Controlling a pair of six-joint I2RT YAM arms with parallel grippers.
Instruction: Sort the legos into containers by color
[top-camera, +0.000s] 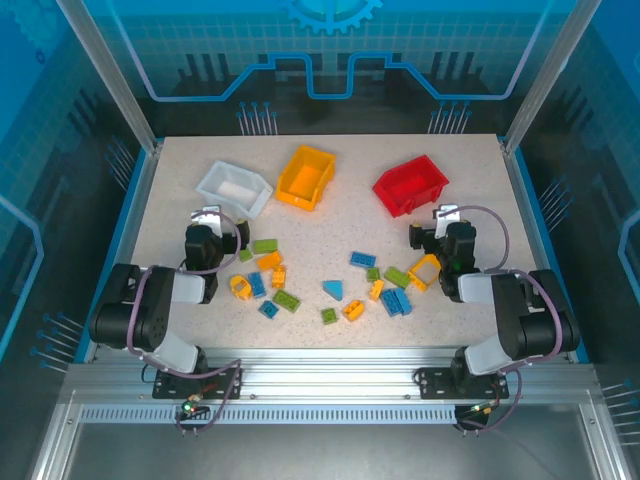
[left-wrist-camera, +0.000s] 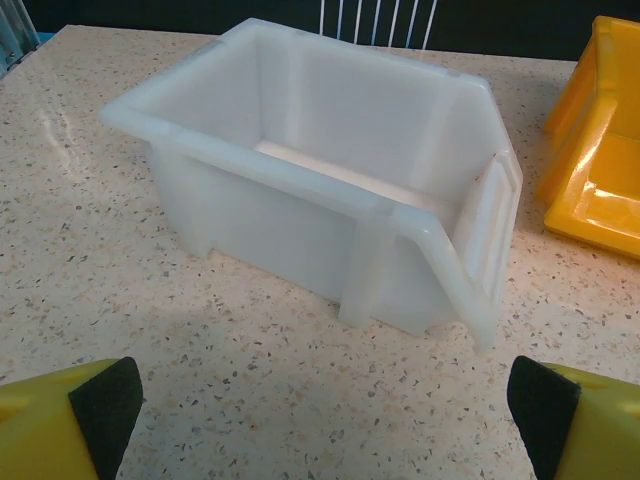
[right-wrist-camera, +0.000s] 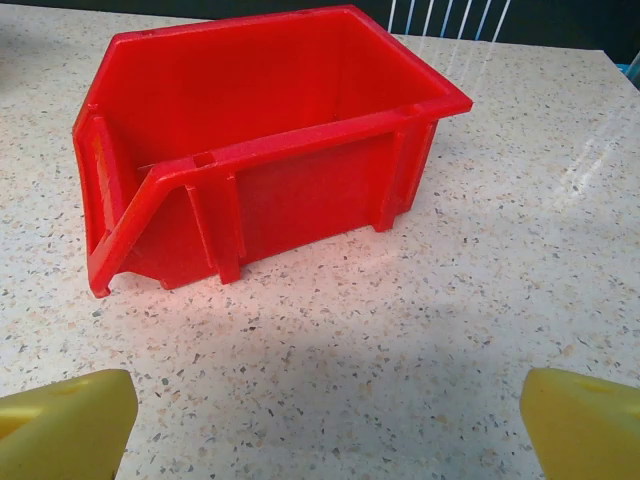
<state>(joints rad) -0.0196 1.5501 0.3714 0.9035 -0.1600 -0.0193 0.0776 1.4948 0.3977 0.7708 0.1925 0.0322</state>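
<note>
The legos lie scattered mid-table: lime green (top-camera: 265, 245), blue (top-camera: 362, 259) and orange-yellow (top-camera: 425, 270) bricks among several others. Behind them stand the containers: a white bin (top-camera: 234, 186) (left-wrist-camera: 320, 170), an orange-yellow bin (top-camera: 306, 177) (left-wrist-camera: 600, 160) and a red bin (top-camera: 410, 184) (right-wrist-camera: 270, 150). My left gripper (top-camera: 206, 224) (left-wrist-camera: 320, 420) is open over bare table just in front of the white bin. My right gripper (top-camera: 447, 224) (right-wrist-camera: 325, 425) is open in front of the red bin. Nothing is between either pair of fingers.
Both arms reach forward from their bases, left (top-camera: 140, 315) and right (top-camera: 520, 320). The table (top-camera: 330, 325) has raised blue edges on the left and right. Metal posts and dark panels close in the back.
</note>
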